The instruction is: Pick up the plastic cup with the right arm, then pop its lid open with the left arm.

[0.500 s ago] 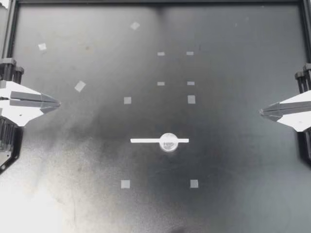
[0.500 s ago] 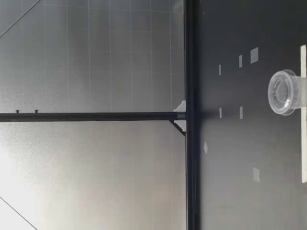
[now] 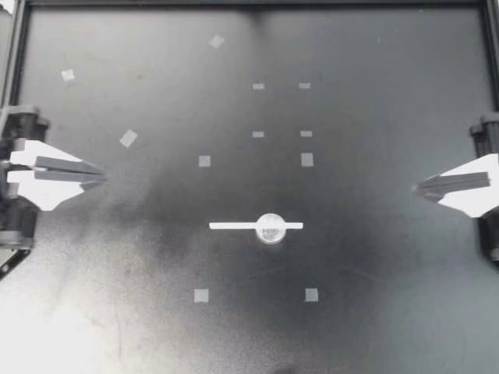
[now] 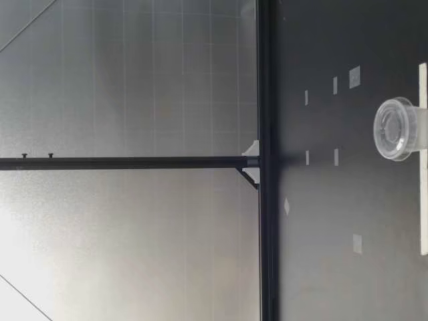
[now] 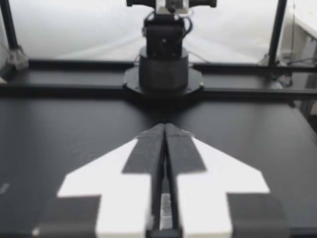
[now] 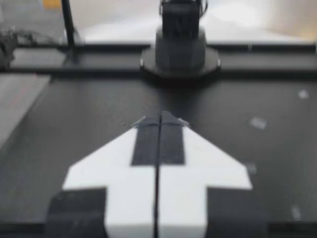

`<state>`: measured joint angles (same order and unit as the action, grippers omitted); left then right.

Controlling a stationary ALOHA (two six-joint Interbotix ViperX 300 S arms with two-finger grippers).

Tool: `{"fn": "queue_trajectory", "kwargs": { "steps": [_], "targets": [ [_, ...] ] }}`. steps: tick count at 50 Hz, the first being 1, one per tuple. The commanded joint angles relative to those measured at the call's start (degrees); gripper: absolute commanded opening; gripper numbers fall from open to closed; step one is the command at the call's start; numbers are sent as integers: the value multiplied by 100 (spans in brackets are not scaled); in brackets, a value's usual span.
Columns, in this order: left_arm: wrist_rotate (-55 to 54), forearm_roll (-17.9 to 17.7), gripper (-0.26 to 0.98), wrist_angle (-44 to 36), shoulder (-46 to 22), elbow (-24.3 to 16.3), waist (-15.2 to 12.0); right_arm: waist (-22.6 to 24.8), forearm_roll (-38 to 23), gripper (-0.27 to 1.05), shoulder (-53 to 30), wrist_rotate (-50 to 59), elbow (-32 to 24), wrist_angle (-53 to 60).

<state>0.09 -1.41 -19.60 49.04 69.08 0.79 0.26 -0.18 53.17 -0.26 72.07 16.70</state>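
Cup: small round clear plastic cup [image 3: 270,228] stands upright near the middle of the worktop [image 3: 374,327], about midway between its left and right edges. In the low view the cup [image 4: 396,128] shows its wider rim on top.
Strip: long white tape strip [image 3: 234,226] lies flat under the cup and runs toward the left and right edges. It reaches farther out on the cup's left side.
Left arm: left arm [image 3: 19,210] comes in at the left edge of the worktop. The left jaws point toward the middle and stand a narrow gap apart with nothing between them. They are well apart from the cup.
Right arm: right arm [image 3: 487,134] comes in at the right edge. The right jaws are pressed together on nothing, as the thin seam in the right wrist view shows, and are well apart from the cup.
Markers: small grey tape squares [image 3: 204,161] are scattered over the dark worktop. One pair [image 3: 201,295] lies on the side of the strip away from the others.
Frame: black rail [image 4: 134,162] runs behind the far edge in the low view.
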Motion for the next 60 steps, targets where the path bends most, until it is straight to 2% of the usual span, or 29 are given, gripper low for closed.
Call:
{"fn": "queue_trajectory", "kwargs": {
  "steps": [1,14,24,30,34,40,50,54,60],
  "targets": [
    [26,-9,5,-18,-422,-378,18,9,0,0,-360,0,-88,26],
    [281,-9,5,-255,-1898,-1011,9,18,0,0,-1617,88,-167,457],
    [334,0,5,-1072,-2971,-1160,18,18,0,0,-2514,466,-167,1204],
    [334,-9,5,-1213,-3691,-1380,9,18,0,1,-3032,545,-211,1441],
    [343,0,5,-1213,-4096,-1591,9,18,0,5,-3331,580,-272,1503],
    [290,-9,5,-1213,-4667,-1846,18,18,0,19,-3858,712,-448,1564],
    [123,0,5,-1204,-5019,-1890,18,18,9,46,-4676,782,-844,1573],
    [62,-9,5,-1204,-5045,-1837,9,18,0,52,-4975,791,-993,1573],
    [26,0,5,-1266,-5186,-1837,18,18,9,52,-5440,817,-1195,1573]
  ]
}}
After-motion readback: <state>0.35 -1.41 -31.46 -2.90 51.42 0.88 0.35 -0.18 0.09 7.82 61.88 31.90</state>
